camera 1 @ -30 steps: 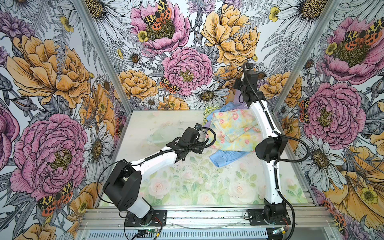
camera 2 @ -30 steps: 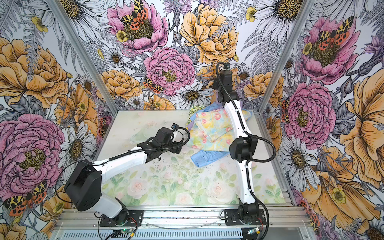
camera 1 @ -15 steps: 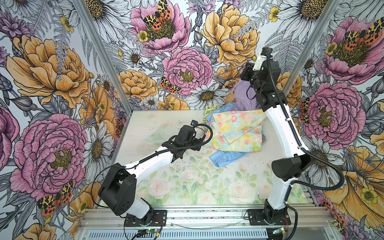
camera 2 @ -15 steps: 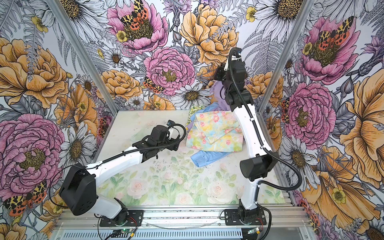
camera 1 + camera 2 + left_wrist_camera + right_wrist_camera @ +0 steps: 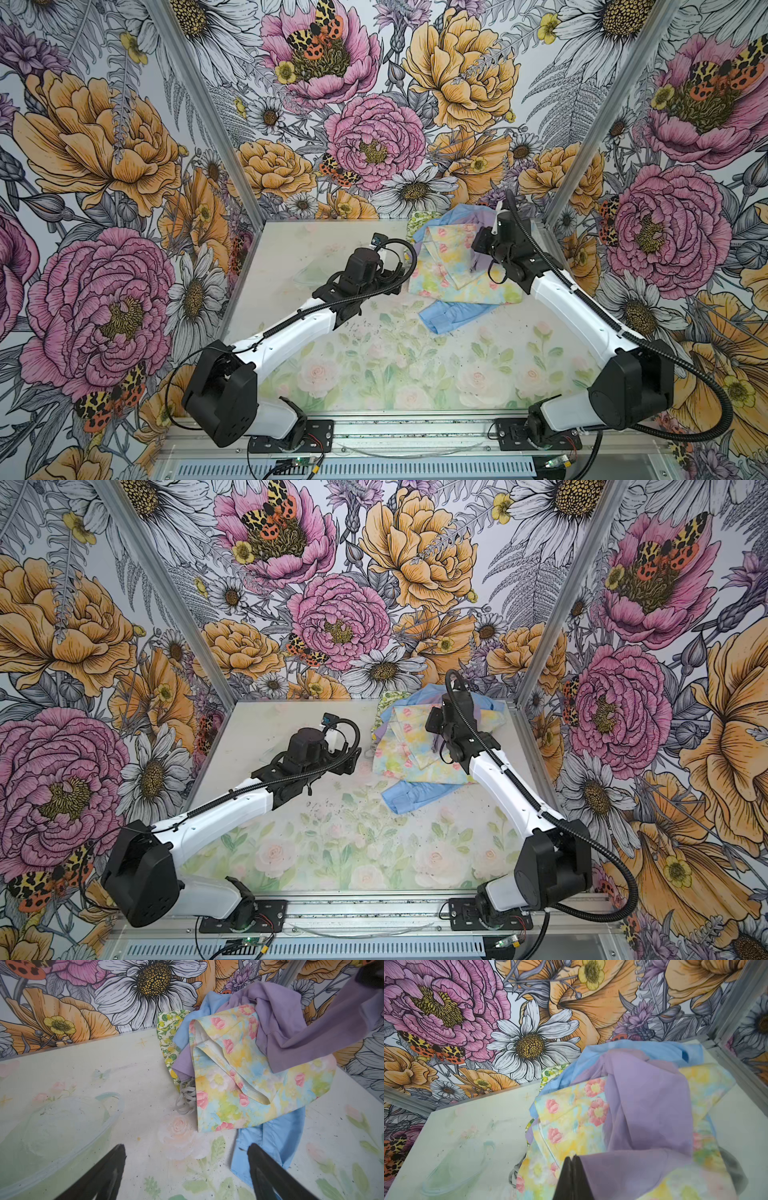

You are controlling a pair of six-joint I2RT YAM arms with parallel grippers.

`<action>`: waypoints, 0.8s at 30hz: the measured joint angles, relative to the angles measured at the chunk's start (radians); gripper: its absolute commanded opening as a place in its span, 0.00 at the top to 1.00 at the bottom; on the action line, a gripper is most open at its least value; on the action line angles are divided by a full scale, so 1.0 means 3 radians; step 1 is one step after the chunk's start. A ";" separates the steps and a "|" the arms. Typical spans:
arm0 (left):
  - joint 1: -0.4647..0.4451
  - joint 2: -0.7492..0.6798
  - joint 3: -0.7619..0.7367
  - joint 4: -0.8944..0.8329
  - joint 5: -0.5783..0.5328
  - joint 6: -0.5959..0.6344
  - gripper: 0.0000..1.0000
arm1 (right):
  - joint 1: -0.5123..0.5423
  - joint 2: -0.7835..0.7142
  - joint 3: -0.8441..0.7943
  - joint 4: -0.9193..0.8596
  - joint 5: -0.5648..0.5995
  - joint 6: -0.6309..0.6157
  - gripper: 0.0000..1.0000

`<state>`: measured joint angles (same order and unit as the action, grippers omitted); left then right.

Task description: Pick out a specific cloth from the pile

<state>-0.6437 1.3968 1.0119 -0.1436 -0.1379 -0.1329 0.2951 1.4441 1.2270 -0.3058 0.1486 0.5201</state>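
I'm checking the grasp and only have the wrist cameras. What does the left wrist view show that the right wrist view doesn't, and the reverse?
Only the left wrist view: the left gripper, open and empty above the table, and the near end of the light blue garment lying flat on it.
Only the right wrist view: the right gripper shut on a fold of the lilac cloth.
Both: the lilac cloth lying across the pastel floral cloth, plus the light blue garment and the green-yellow print piece.

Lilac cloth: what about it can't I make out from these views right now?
- Top views: the arm's wrist hides where the right gripper holds the lilac cloth.
- Left wrist view: that hold is blurred, cut off by the corner.
- Both wrist views: the floral cloth covers part of it.
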 measured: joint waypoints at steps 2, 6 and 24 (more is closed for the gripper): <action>-0.0043 0.0014 0.0024 -0.0001 0.0000 -0.0033 0.07 | 0.0000 0.0006 -0.0117 0.0013 -0.0041 0.0051 1.00; -0.0094 0.0078 0.0132 -0.0004 -0.0003 -0.0085 0.06 | -0.0005 0.0072 -0.0296 0.0006 -0.0097 0.0114 1.00; -0.0113 -0.0156 0.0392 -0.0782 0.0177 0.0161 0.01 | -0.0518 0.0217 0.0146 -0.0277 -0.0161 -0.0337 0.05</action>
<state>-0.6777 1.3499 1.1294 -0.3782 -0.0849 -0.0845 0.1398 1.5093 1.2709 -0.3889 0.1001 0.4191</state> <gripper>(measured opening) 0.987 0.933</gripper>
